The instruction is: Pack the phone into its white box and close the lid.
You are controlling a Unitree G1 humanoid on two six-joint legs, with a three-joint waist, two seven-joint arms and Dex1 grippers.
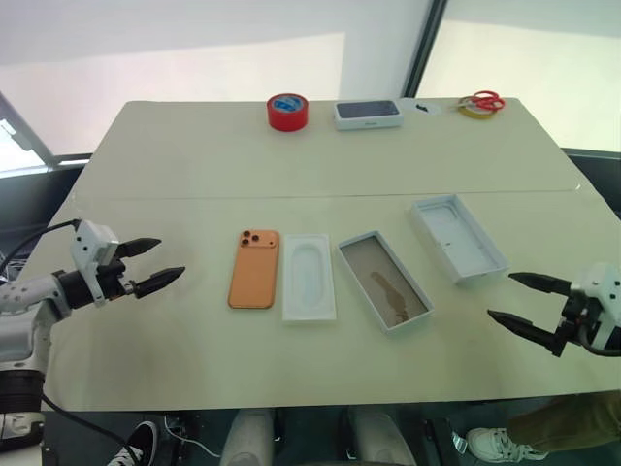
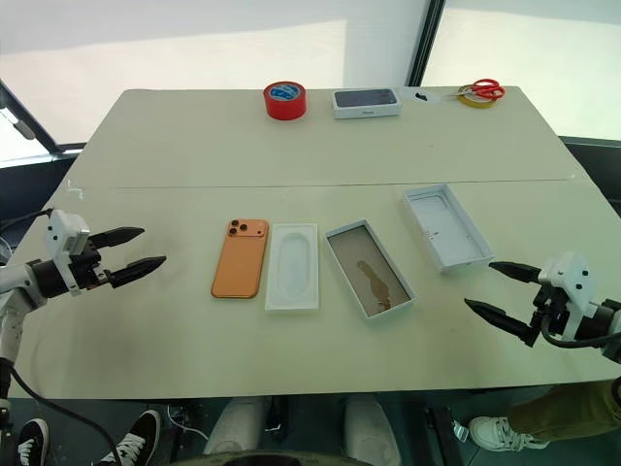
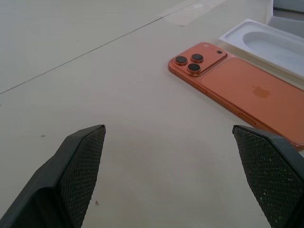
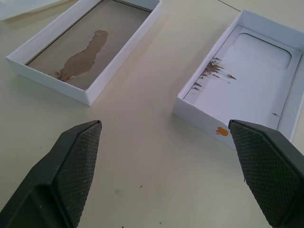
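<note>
1. The phone, flat orange, lay back-up at centre left of the tabletop.
2. The right wrist view revealed the white box's brown-stained floor and the lid.
3. Left gripper and right gripper stood spread, empty.

In the left wrist view, the phone runs off the picture's edge, so we see its lens cluster but not its far end; the white insert beside it is likewise cropped. In the right wrist view, the lid and the white box are each cut at a corner. At the bench's far edge, the scissors are too small for us to make out their blades.
</note>
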